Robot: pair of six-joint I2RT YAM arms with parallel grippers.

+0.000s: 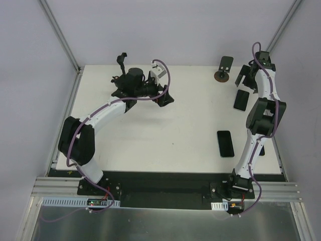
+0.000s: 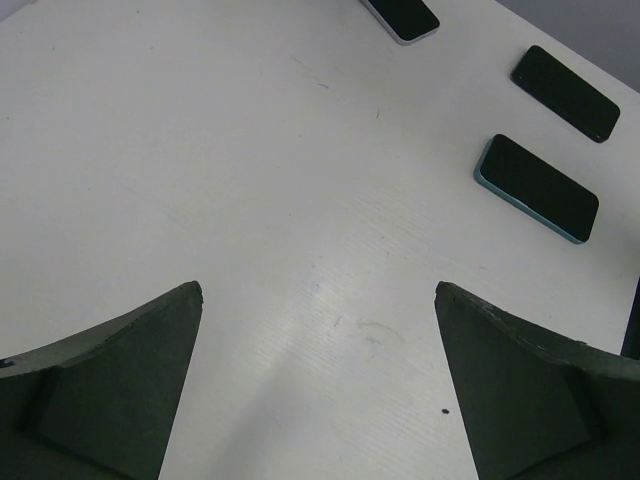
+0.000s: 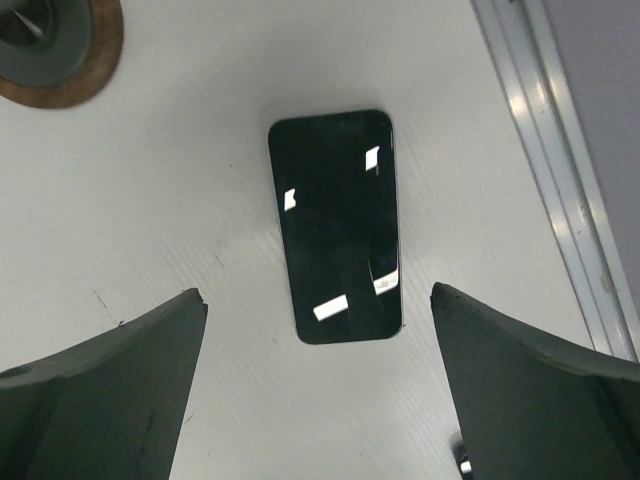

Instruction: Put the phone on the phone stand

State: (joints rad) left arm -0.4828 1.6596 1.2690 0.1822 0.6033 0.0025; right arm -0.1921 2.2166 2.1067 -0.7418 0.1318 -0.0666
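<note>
A black phone (image 3: 333, 225) lies flat, screen up, right under my right gripper (image 3: 315, 290), which hovers open over its near end and touches nothing. In the top view this phone (image 1: 241, 100) is at the back right, beside the right gripper (image 1: 244, 80). The phone stand (image 1: 224, 68), black on a round brown base (image 3: 55, 45), stands just left of it. My left gripper (image 1: 161, 86) is open at the back centre over bare table, with nothing between its fingers (image 2: 318, 288).
Another black phone (image 1: 225, 143) lies mid-right, with a teal rim (image 2: 537, 187). A third phone (image 2: 565, 78) lies by the right arm. A black stand-like thing (image 1: 122, 59) is at the back left. A metal rail (image 3: 545, 150) runs along the table's right edge.
</note>
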